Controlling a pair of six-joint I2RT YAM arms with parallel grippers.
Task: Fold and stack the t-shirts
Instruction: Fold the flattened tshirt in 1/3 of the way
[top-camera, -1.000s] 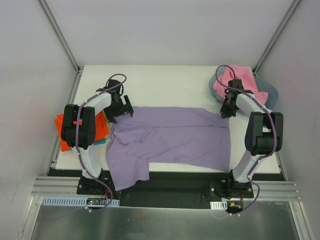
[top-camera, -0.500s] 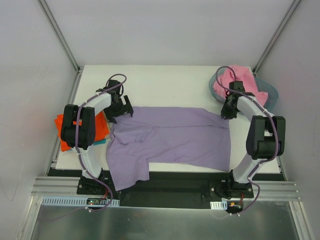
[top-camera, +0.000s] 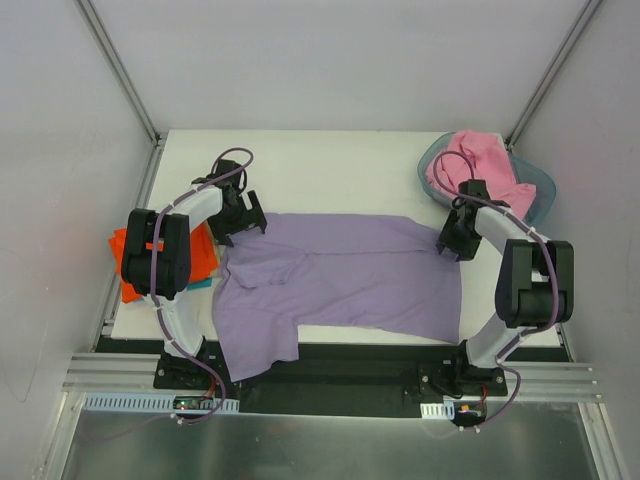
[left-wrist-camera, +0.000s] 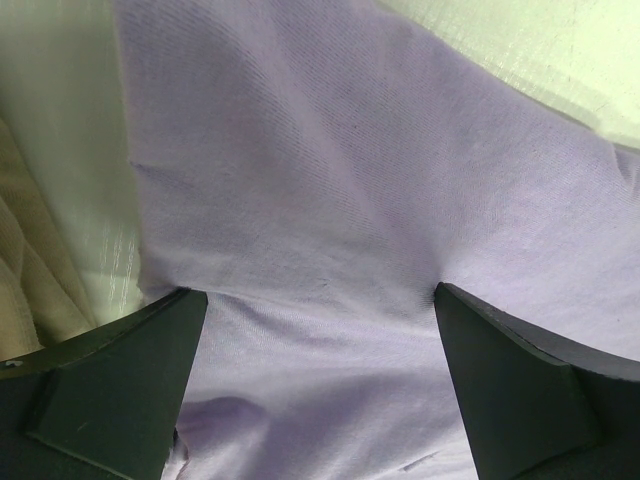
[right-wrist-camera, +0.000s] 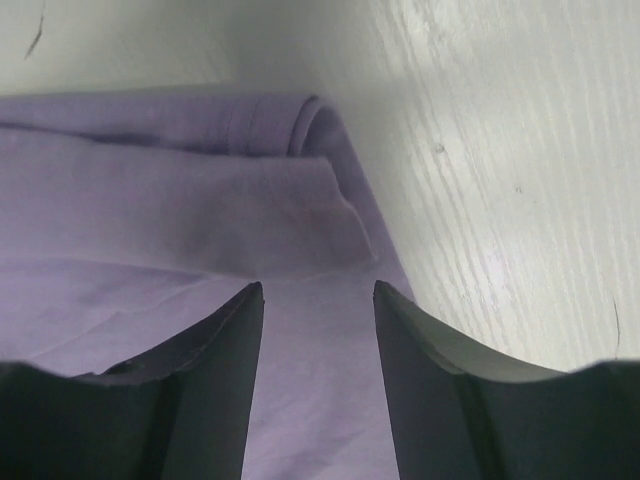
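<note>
A lavender t-shirt (top-camera: 340, 280) lies spread flat across the table's near half, one sleeve hanging over the front edge. My left gripper (top-camera: 243, 222) stands wide open over its far left corner, cloth (left-wrist-camera: 330, 180) lying flat between the jaws (left-wrist-camera: 320, 300). At the shirt's far right corner my right gripper (top-camera: 452, 243) is open. Its jaws (right-wrist-camera: 318, 290) stand apart over the folded hem (right-wrist-camera: 200, 220), holding nothing. A pink t-shirt (top-camera: 480, 165) fills the basket. An orange-red t-shirt (top-camera: 125, 265) lies at the left edge with a teal one (top-camera: 200, 285) peeking from under it.
The grey-blue basket (top-camera: 540, 185) sits at the far right corner, just behind my right arm. Bare white table (top-camera: 330, 170) stretches behind the lavender shirt. Metal frame posts rise at both far corners.
My right gripper has opened, letting go of the shirt's far right corner, and has shifted slightly toward the near side. The left arm has not moved.
</note>
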